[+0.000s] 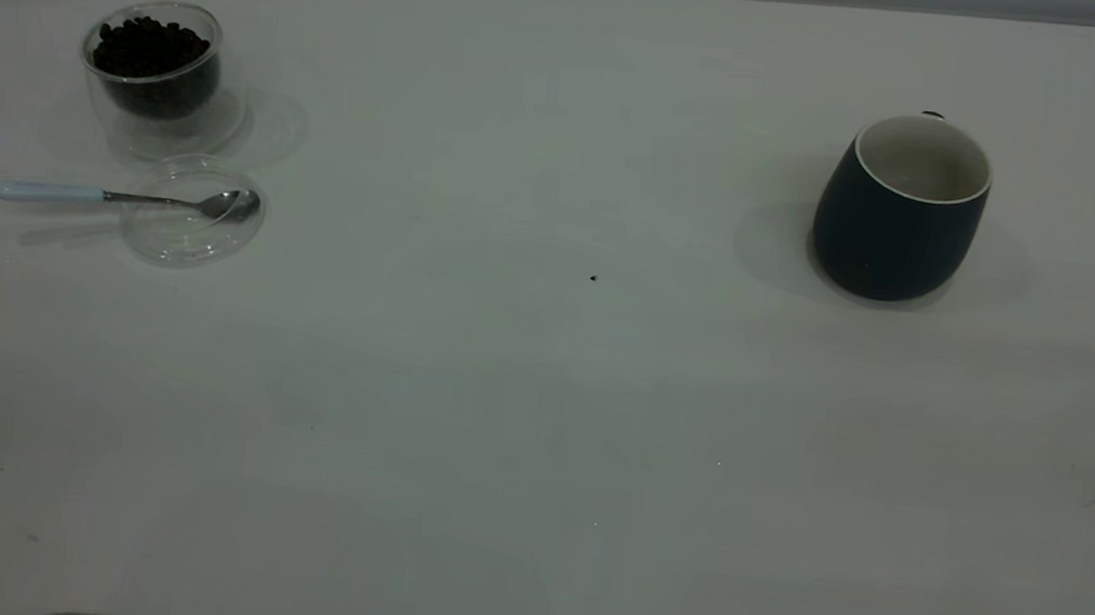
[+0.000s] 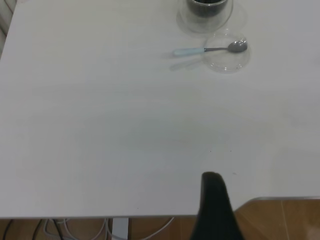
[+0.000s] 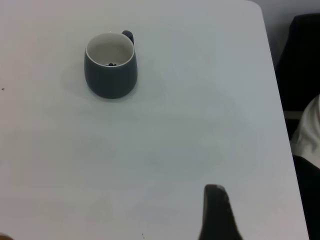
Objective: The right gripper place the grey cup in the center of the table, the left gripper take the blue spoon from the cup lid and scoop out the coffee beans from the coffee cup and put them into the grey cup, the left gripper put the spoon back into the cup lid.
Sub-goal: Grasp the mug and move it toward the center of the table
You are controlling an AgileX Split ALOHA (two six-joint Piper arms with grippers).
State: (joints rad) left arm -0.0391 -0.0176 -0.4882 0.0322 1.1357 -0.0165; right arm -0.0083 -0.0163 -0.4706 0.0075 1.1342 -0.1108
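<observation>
My right gripper point(image 3: 216, 215) shows one finger only, spread unknowable; the mug point(image 1: 902, 209) stands upright far right, handle away, so I'd grasp its rim squarely, then carry it centre

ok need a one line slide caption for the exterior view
Start layout: grey cup at the table's right; coffee cup of coffee beans at left, blue spoon resting on cup lid.

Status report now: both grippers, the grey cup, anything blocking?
Left gripper and right gripper at table edge, nothing held. Grey cup upright, far right, not centred. Blue spoon on cup lid. Path clear.
</observation>
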